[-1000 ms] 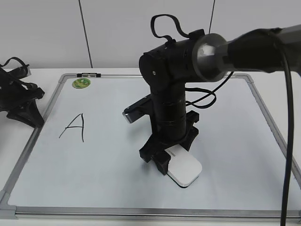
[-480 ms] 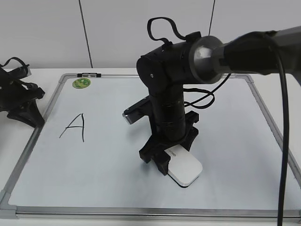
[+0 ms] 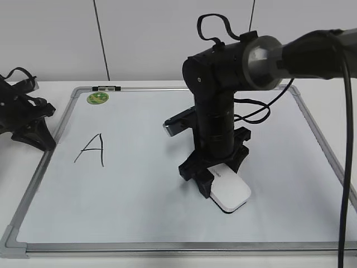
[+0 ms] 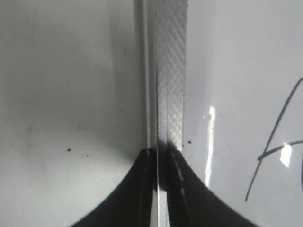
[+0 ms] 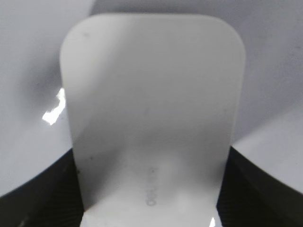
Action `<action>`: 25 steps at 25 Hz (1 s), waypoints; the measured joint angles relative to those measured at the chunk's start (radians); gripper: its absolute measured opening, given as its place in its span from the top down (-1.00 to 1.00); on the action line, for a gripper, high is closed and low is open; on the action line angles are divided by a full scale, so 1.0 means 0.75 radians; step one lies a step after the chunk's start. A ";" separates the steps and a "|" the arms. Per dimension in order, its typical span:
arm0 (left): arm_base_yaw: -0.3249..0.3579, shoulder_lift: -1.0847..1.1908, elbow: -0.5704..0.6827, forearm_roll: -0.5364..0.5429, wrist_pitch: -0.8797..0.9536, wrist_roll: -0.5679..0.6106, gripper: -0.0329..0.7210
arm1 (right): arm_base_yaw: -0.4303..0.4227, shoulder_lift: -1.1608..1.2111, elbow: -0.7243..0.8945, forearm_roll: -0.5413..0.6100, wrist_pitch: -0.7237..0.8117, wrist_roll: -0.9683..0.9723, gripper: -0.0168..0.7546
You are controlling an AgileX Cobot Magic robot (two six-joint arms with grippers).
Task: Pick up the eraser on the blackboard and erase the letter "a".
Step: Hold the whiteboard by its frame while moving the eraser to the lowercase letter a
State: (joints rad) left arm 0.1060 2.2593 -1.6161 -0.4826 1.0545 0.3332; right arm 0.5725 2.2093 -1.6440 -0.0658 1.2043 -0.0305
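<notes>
The white eraser (image 3: 230, 192) lies flat on the whiteboard (image 3: 128, 195), right of centre near the front. My right gripper (image 3: 215, 174) stands upright over it, shut on its sides. The right wrist view shows the eraser (image 5: 151, 109) filling the space between the dark fingers (image 5: 151, 189). My left gripper (image 3: 30, 133) sits at the board's left edge. In the left wrist view its fingers (image 4: 163, 158) close on the silver frame (image 4: 170, 71). No lowercase "a" is in view. Only an uppercase "A" (image 3: 92, 149) shows, which also appears in the left wrist view (image 4: 277, 142).
A round green sticker (image 3: 97, 99) sits at the board's far left corner. The right arm's cables hang over the board's far right part. White table surrounds the board, and a grey wall stands behind.
My right gripper has slid to the right with the eraser across the board. The board and the "A" have shifted slightly right. The left arm stays at the frame.
</notes>
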 joint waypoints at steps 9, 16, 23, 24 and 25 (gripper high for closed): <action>0.000 0.000 -0.001 0.027 0.000 -0.025 0.80 | -0.034 0.003 0.000 -0.013 0.000 0.003 -0.45; 0.000 0.000 -0.001 0.027 0.000 -0.027 0.80 | -0.101 0.003 0.000 -0.019 0.008 0.003 -0.45; 0.000 0.000 -0.003 0.030 0.000 -0.028 0.80 | -0.119 -0.058 0.011 -0.082 0.005 0.003 -0.45; 0.000 0.000 -0.003 0.030 0.000 -0.028 0.80 | -0.125 -0.090 0.011 -0.096 0.005 0.003 -0.45; 0.000 0.000 -0.003 0.032 0.000 -0.030 0.80 | -0.132 -0.126 0.011 -0.100 0.005 0.003 -0.45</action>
State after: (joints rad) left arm 0.1060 2.2593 -1.6184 -0.4586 1.0545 0.3104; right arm 0.4739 2.1151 -1.6354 -0.1409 1.2083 -0.0286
